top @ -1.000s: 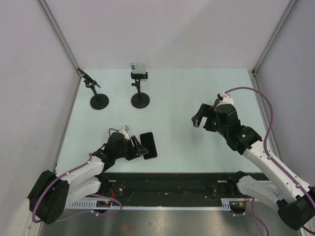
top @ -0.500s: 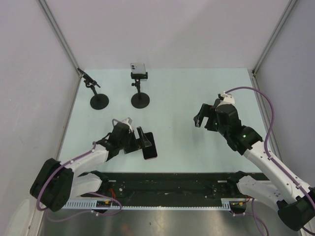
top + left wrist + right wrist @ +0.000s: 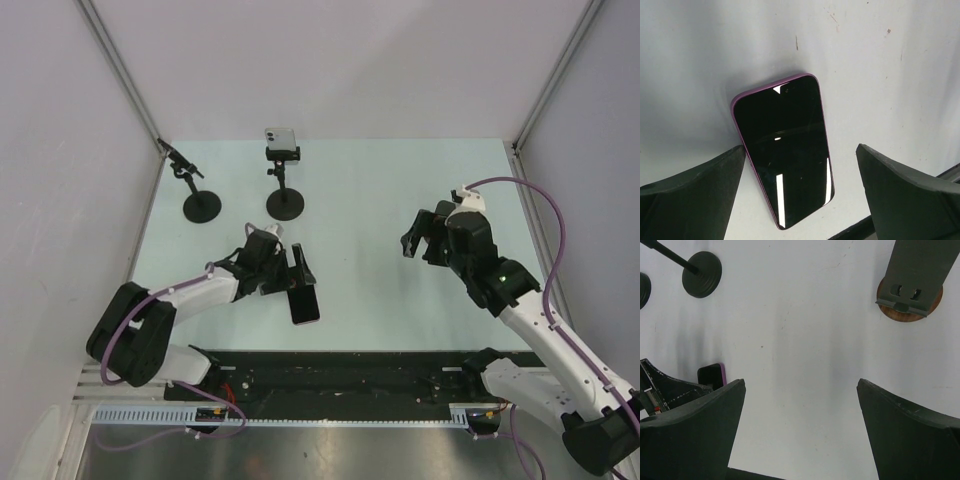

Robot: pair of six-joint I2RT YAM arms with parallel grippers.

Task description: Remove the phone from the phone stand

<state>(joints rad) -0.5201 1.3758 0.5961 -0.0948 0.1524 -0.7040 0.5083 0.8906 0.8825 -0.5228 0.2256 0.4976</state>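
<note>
— Where do we find the phone (image 3: 782, 155)?
— Flat on the worktop (image 3: 370, 190), dark screen up, near the front edge and well apart from the phone stand (image 3: 910, 295).
— And our left claw (image 3: 297, 270)?
— Spread wide, one finger to each side of the phone, not closed on it.
— The right claw (image 3: 425, 235)?
— Also wide apart, gripping nothing, above the worktop. We see the stand at the upper right of its wrist view.

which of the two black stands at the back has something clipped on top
The right-hand stand, which carries a pale boxy device. The left stand ends in a bare tilted arm.
</note>
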